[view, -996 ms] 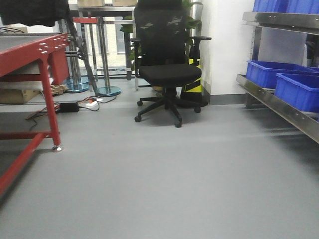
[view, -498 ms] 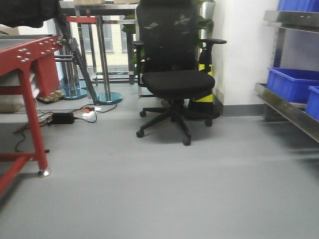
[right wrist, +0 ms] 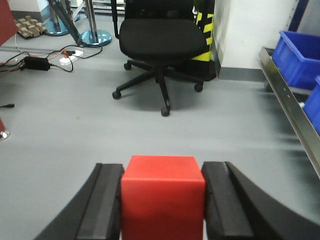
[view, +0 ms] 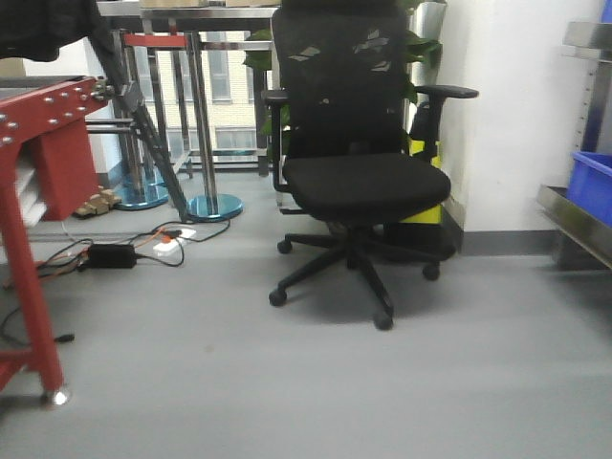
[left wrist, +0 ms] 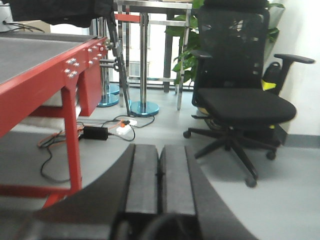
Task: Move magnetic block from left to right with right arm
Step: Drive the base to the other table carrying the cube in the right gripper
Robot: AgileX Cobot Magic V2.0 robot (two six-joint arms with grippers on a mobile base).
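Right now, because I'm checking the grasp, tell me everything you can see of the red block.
The red block is a bright-red cube with plain, smooth faces and crisp edges, plastic-looking. It sits level, square to the right wrist camera, top and front faces showing, its bottom cut off by the frame. The right gripper holds it, black fingers pressed against its two sides, above the grey floor.

The black left gripper [left wrist: 160, 150] points out low over the grey floor [left wrist: 295, 200], its two flat pads [left wrist: 142, 175] pressed together with nothing between them. At the left stands a red metal-framed worktop [left wrist: 55, 80] with a grey top. Ahead is a black mesh office chair [left wrist: 240, 100] on castors. Between them a black power adapter [left wrist: 95, 132] lies on the floor
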